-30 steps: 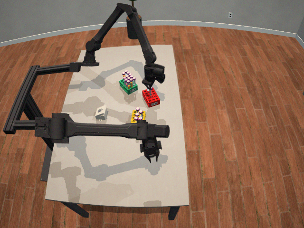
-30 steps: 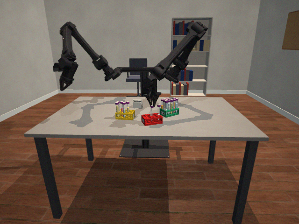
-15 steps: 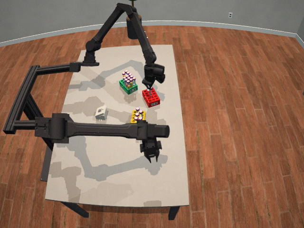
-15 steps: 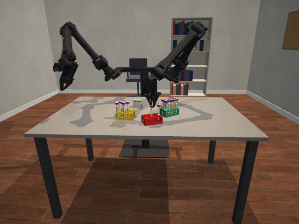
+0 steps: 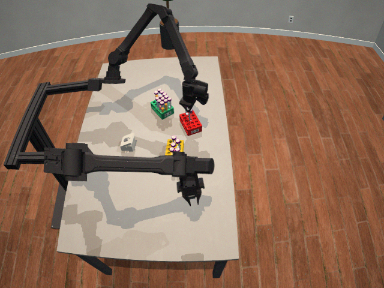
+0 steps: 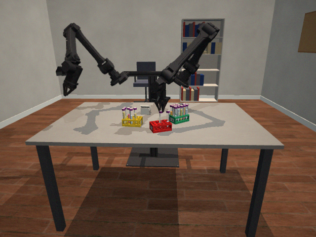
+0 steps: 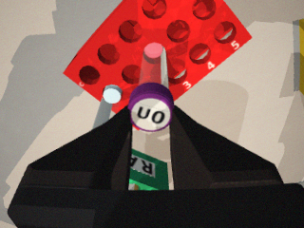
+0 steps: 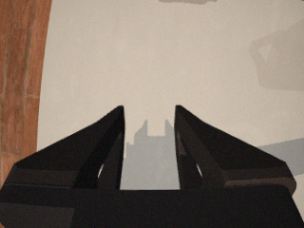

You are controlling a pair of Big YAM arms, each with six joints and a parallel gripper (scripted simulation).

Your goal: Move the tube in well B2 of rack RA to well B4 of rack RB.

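Over the red rack [image 5: 198, 127] [image 6: 160, 130] [image 7: 154, 26], we see a tube [image 5: 189, 117] [image 6: 160, 117] [image 7: 151, 106] pinched in the left gripper [image 5: 188, 111] [image 6: 161, 111] [image 7: 151, 115]; whether it is B2's, we cannot tell. Its cap lettering reads only from the left wrist. We see the right gripper [image 5: 194, 204] [image 6: 65, 95] [image 8: 149, 115] partly open, holding nothing.

And on the worktop [image 5: 149, 242] [image 6: 204, 138] [image 7: 266, 119] [image 8: 119, 57], seen from the arms' bases, source rack RA [image 5: 157, 112] [image 6: 179, 121] [image 7: 161, 177] stands left, crowded with tubes [image 5: 161, 102] [image 6: 175, 107]! Destination rack RB [image 5: 167, 150] [image 6: 132, 125] [image 7: 301, 57] sits to its right, tubes in it too. Between them sideways but farther out: a third rack [image 5: 192, 126] [image 6: 160, 129] [image 7: 154, 33]. Nearest the bases, before RB, there's the button box [image 5: 125, 144] [image 6: 145, 110]!
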